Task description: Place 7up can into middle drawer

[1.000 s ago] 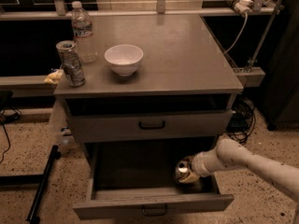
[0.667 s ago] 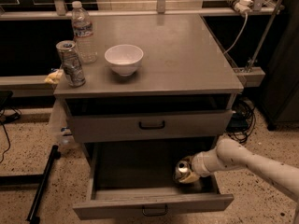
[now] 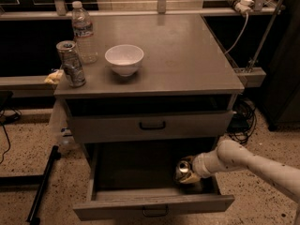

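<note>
The pincer (image 3: 189, 175) of the white arm (image 3: 253, 163) is opening at the small whitish-silver 7up can (image 3: 182, 169), tilted, inside the open wide grey metal middle drawer (image 3: 154, 204), below the grey table's (image 3: 187, 55) front right corner.

1 white bowl (image 3: 124, 59) on cabinet top (image 3: 187, 55) | 1 water bottle (image 3: 83, 32) rear-left | 1 dark can (image 3: 71, 63) front-left

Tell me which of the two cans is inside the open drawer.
The 7up can, at the tool, right side of the pulled-out middle drawer. The darker can stands on the cabinet top, left, beside the water bottle.
</note>
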Controlling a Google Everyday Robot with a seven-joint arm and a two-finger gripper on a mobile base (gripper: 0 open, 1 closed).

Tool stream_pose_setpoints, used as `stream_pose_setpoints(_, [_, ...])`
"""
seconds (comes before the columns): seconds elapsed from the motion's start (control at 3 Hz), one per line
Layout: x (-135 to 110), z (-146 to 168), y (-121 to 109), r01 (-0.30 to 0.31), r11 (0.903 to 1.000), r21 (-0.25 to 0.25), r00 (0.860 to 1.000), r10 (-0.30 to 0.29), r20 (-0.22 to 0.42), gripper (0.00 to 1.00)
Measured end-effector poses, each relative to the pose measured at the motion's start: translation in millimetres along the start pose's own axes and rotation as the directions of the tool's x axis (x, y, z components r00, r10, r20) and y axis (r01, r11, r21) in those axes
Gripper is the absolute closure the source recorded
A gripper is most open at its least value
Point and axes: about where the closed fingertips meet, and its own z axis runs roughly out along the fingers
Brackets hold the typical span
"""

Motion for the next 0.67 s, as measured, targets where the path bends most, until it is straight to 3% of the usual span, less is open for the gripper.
stream_pose_setpoints(0.33, [0.0, 0.1, 0.1, 0.000, 1.0000, 0.000, 1.000, 0.000, 0.000, 0.00])
stream_pose_setpoints(0.67, [0.0, 0.1, 0.1, 0.000, 1.0000, 0.000, 1.000, 0.000, 0.000, 0.00])
